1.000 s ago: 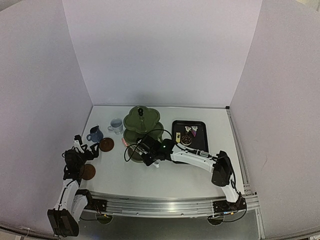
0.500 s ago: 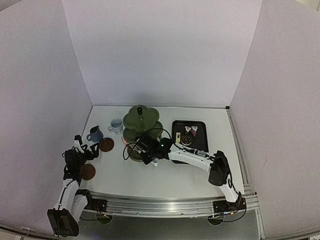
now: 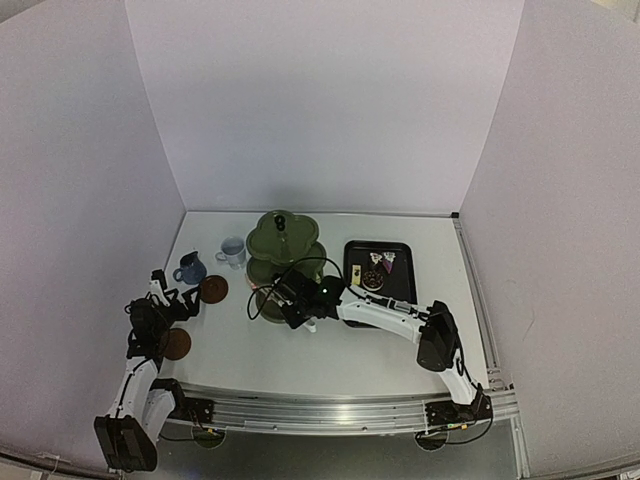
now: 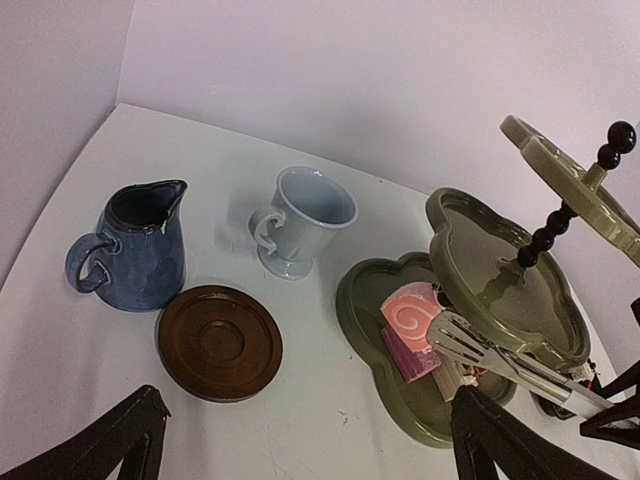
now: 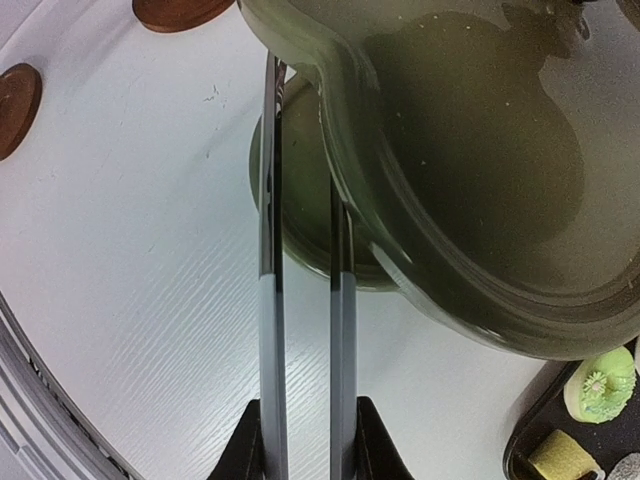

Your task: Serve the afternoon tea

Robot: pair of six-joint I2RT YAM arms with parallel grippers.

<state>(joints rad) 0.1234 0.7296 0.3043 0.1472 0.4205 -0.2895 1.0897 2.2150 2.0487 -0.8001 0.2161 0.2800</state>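
Observation:
The dark green three-tier stand [image 3: 283,248] stands mid-table. On its bottom tier [image 4: 368,330] lie a pink swirl cake [image 4: 414,314] and a purple cake [image 4: 408,356]. My right gripper [image 3: 292,302] [image 5: 305,440] is shut on the metal tongs [image 5: 268,250], whose slotted head [image 4: 470,345] reaches in over those cakes under the middle tier [image 5: 450,150]. Left of the stand are the dark blue pitcher [image 4: 130,245], the pale mug [image 4: 300,220] and a brown saucer [image 4: 220,342]. My left gripper [image 4: 310,450] [image 3: 165,302] hovers open and empty near that saucer. A second saucer [image 3: 176,343] lies nearer the front.
The black tray [image 3: 380,268] sits right of the stand with more cakes, among them a green one [image 5: 600,385] and a yellow one [image 5: 565,455]. White walls close in the left, back and right sides. A metal rail runs along the near edge.
My right arm has pushed the tongs slightly further left, in toward the stand's bottom tier. The left arm has stayed where it was.

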